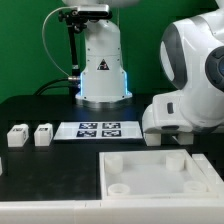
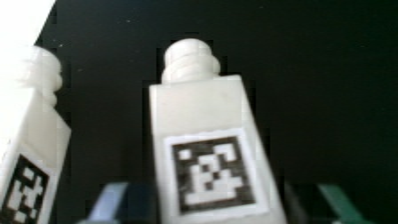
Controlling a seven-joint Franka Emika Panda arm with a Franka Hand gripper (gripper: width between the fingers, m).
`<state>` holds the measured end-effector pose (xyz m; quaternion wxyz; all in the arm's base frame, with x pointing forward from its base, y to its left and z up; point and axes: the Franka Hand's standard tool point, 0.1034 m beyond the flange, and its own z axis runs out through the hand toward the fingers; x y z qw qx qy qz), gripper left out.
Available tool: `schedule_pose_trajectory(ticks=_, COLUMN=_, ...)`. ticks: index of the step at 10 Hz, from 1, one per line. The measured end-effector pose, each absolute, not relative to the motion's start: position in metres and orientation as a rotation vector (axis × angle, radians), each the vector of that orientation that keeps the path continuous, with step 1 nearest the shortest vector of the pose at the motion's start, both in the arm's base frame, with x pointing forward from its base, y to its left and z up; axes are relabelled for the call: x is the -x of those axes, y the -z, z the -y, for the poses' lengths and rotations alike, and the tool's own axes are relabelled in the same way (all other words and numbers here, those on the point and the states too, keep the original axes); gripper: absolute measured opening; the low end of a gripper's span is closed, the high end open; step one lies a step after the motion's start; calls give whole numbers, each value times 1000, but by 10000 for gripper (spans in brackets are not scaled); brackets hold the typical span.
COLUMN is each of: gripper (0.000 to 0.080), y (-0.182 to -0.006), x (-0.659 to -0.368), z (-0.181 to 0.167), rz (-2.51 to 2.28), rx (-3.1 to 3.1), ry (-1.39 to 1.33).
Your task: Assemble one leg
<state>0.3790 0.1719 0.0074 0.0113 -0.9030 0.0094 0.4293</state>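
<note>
Jaws: exterior view, hidden behind arm (image 1: 185, 85); two legs (image 1: 17, 135) on table (image 1: 40, 108), well apart from it | wrist view: jaws spread, fingertips (image 2: 116, 203) flanking tagged leg (image 2: 210, 140), not pinching | likely light, stiff, smooth plastic; grip flat sides below knob (image 2: 192, 55)

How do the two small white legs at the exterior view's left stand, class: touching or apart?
Apart. The exterior view shows a strip of black table between the outer leg and the inner leg.
</note>
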Motion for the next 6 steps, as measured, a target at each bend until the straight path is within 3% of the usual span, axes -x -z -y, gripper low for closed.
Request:
schedule_pose_trajectory(ticks=4, gripper=291, y=-7, x=-379, z=-172, rz=-29, rx=2817, ry=-1339)
schedule_pose_trajectory(ticks=5, gripper=291, y=-11, x=-382, z=-169, rz=5, rx=2809, ry=-1339)
schedule_pose_trajectory(ticks=6, gripper=291, y=-28, x=-400, z=-159, rz=79, rx=2799, ry=-1315)
